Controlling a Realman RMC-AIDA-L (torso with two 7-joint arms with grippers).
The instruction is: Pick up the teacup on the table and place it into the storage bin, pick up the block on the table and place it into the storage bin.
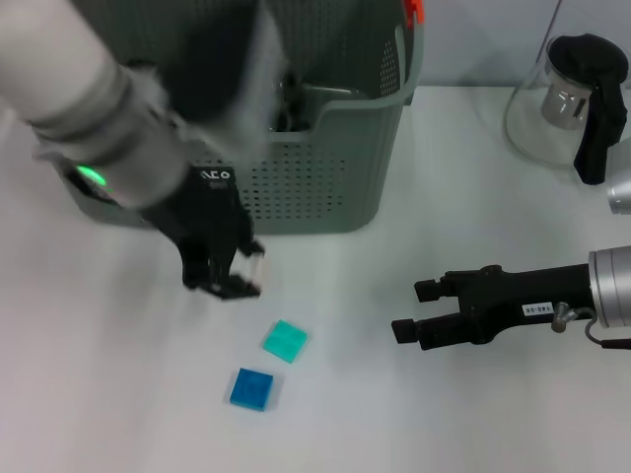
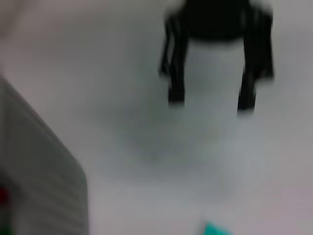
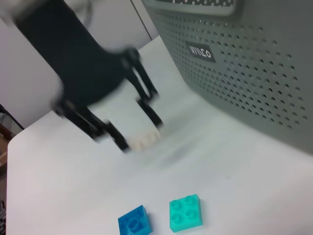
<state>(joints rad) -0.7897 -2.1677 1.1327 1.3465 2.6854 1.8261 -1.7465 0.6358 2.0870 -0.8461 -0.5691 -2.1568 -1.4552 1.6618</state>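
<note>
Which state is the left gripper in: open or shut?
Shut. The left gripper hangs above the table near the storage bin, its fingers closed on a small white block.

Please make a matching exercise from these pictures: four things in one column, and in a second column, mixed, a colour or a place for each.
Things:
1. storage bin
2. left gripper
3. right gripper
4. glass pot

Places or colours:
A. on the table's far right side, with a black handle
B. grey-green, with perforated walls
C. over the table in front of the bin, above the two blocks
D. low on the right, fingers pointing toward the blocks

The teal block and the blue block lie side by side on the table.

Pairs: 1-B, 2-C, 3-D, 4-A
</note>
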